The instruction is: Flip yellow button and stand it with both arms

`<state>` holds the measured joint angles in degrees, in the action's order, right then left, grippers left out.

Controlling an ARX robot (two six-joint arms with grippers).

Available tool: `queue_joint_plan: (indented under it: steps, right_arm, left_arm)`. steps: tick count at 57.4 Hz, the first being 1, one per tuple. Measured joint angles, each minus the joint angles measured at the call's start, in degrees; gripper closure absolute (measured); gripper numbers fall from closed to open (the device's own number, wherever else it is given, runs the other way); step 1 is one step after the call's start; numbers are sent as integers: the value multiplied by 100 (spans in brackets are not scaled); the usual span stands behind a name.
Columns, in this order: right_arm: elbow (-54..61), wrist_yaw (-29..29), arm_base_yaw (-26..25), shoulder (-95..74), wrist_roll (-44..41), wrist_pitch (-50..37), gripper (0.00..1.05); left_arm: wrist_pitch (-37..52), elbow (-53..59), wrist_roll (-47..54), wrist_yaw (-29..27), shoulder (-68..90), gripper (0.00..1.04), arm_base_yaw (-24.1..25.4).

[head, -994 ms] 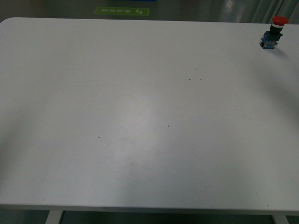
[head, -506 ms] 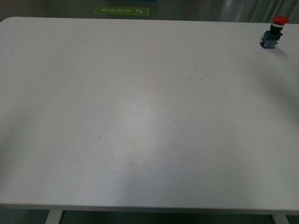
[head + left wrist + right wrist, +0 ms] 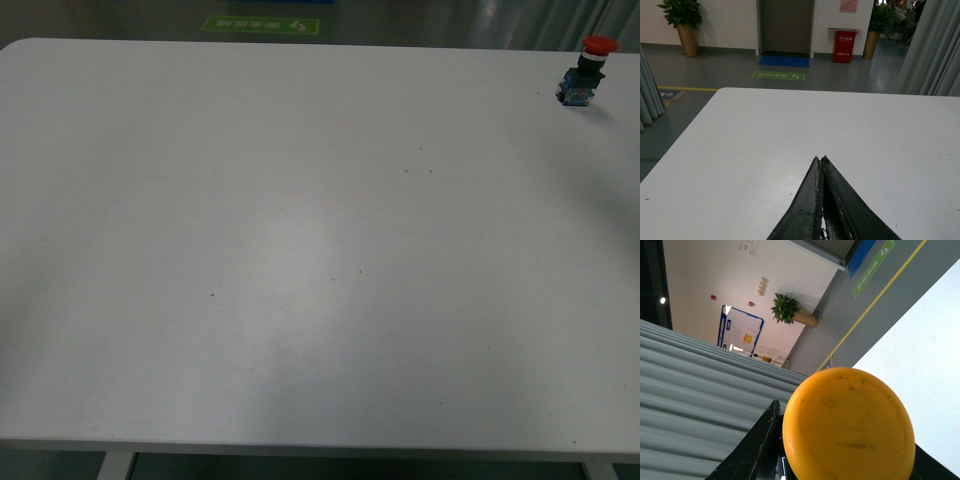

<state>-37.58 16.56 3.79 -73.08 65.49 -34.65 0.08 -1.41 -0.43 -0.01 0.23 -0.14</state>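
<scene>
The yellow button [image 3: 850, 425] fills the lower middle of the right wrist view, its round yellow-orange cap facing the camera. My right gripper [image 3: 845, 460] is shut on it, with black fingers [image 3: 752, 450] showing on both sides of the cap; the button's body is hidden behind the cap. It is held above the white table [image 3: 920, 360]. My left gripper [image 3: 820, 159] is shut and empty, its two black fingers pressed together above the white table [image 3: 765, 140]. Neither arm nor the yellow button shows in the front view.
A red-capped switch [image 3: 586, 72] with a black and blue body stands at the far right corner of the table [image 3: 300, 250] in the front view. The floor beyond shows a green marking [image 3: 262, 23]. Grey curtains [image 3: 690, 390] hang at the side.
</scene>
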Motion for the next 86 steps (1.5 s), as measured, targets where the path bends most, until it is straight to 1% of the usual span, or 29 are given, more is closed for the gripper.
queue_joint_plan:
  steps: [4,6,10,13,14,18,20,21,22,30,33,34,38,45,66,86]
  right_arm:
    - [39,-142,9,0,-221,-46,65]
    - [52,-229,20,-4,-387,-103,65]
    - [52,-466,70,-66,-883,-186,65]
    - [46,-710,129,-227,-1606,-348,65]
    - [33,-789,144,-286,-1912,-374,65]
    - [-48,-973,184,-527,-2640,-422,65]
    - [-120,-1108,192,-723,-3265,-474,65]
    - [-144,-1126,192,-772,-3335,-472,65]
    - [-201,-1158,188,-874,-3661,-450,65]
    - [-625,-1447,96,-1543,-5060,-400,65]
    - [-905,-1617,-13,-1880,-5512,-278,65]
    - [-1001,-1668,-50,-1991,-5635,-232,65]
    - [-1327,-1764,-195,-2380,-5947,-76,65]
    - [-1836,-1808,-424,-2962,-6417,179,65]
    - [-2583,-1915,-743,-3869,-7473,570,65]
    - [-3014,-2070,-949,-4492,-7552,914,65]
  left_arm:
    - [0,0,-4,0,0,100,0]
    - [0,0,-2,0,0,95,0]
    - [0,0,-2,0,0,80,0]
    - [0,0,-2,0,0,69,0]
    - [0,0,-2,0,0,64,0]
    - [0,0,-2,0,0,53,0]
    - [0,0,-2,0,0,48,0]
    - [0,0,-2,0,0,44,0]
    - [0,0,-2,0,0,41,0]
    - [0,0,-2,0,0,19,0]
    - [0,0,-2,0,0,7,0]
    - [0,0,2,0,0,5,0]
    - [0,0,9,0,0,8,0]
    - [0,0,11,0,0,7,0]
    - [0,0,11,0,0,7,0]
    - [0,0,11,0,0,7,0]
